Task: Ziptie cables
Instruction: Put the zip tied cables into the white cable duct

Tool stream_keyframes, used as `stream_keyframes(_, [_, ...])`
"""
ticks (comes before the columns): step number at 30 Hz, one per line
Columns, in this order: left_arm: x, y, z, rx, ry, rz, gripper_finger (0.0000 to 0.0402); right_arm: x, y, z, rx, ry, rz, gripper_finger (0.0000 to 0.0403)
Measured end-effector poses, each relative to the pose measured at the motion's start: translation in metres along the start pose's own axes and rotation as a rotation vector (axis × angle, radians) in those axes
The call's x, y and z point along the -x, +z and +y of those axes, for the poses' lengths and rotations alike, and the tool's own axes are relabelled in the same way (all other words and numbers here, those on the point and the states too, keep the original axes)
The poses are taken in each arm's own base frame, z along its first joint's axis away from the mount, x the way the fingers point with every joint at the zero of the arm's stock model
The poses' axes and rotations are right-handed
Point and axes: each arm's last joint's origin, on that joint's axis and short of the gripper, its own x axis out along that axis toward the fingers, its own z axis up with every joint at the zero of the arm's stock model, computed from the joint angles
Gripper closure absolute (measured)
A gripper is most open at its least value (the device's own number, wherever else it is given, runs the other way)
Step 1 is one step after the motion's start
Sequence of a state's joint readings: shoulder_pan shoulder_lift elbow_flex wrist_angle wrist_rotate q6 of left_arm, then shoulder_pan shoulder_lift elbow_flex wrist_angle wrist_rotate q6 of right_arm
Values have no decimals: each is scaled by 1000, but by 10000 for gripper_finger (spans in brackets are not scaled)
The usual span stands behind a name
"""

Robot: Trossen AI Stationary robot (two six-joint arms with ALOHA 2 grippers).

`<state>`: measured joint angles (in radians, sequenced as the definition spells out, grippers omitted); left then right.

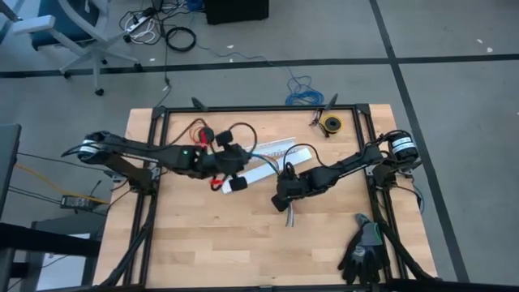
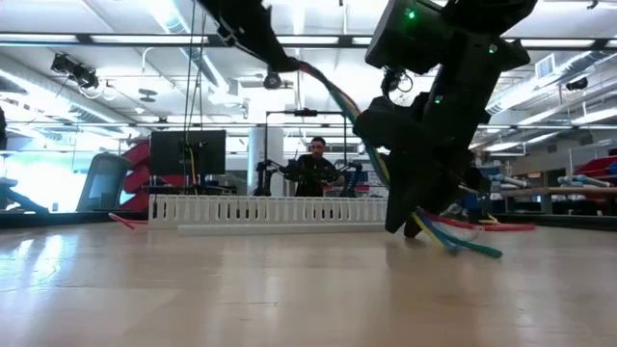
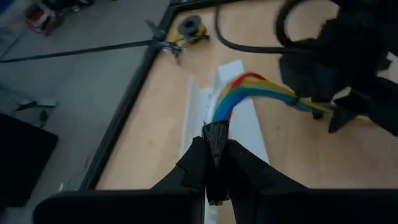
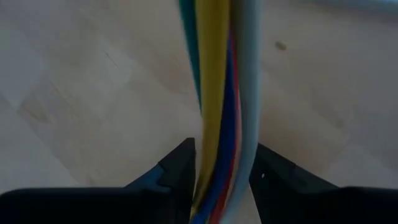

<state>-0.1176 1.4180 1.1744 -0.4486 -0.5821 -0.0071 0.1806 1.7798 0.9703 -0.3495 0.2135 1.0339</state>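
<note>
- Nearest the camera, in the right wrist view, the cables (image 4: 221, 93) are running straight between the two dark fingers (image 4: 177, 171) of the right end effector (image 4: 221, 180) — it is closing on the bundle.
- In the high view this right end effector (image 1: 284, 197) is working near the middle of the counter (image 1: 243, 243), just beside the white plastic channel (image 1: 268, 166).
- The left end effector (image 3: 214, 158) is clenched; it is pinching the dark end of the cables (image 3: 249, 90), so the bundle is hanging stretched between both arms, above the channel.
- I cannot find the ziptie in any view.
- My judgement: the step in hand is gathering and holding the wires together. The next move is calling for one arm to keep the bundle steady while the other is freeing itself to fetch the ziptie.
</note>
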Motion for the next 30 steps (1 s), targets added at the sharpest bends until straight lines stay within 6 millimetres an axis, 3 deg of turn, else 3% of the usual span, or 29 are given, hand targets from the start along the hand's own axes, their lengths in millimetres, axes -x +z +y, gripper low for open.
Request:
stream_keyframes(9, [30, 2, 24, 49, 115, -38, 356, -1, 0, -1, 11, -9, -4, 301])
stream_keyframes(15, [25, -3, 20, 52, 111, 14, 356, -1, 0, -1, 80, -8, 0, 387])
stream_keyframes(25, [21, -15, 17, 41, 115, 118, 356, 2, -2, -4, 122, -35, 19, 397])
stream_keyframes(30, [18, -27, 15, 32, 95, 184, 356, 18, -2, -11, 136, -91, 17, 397])
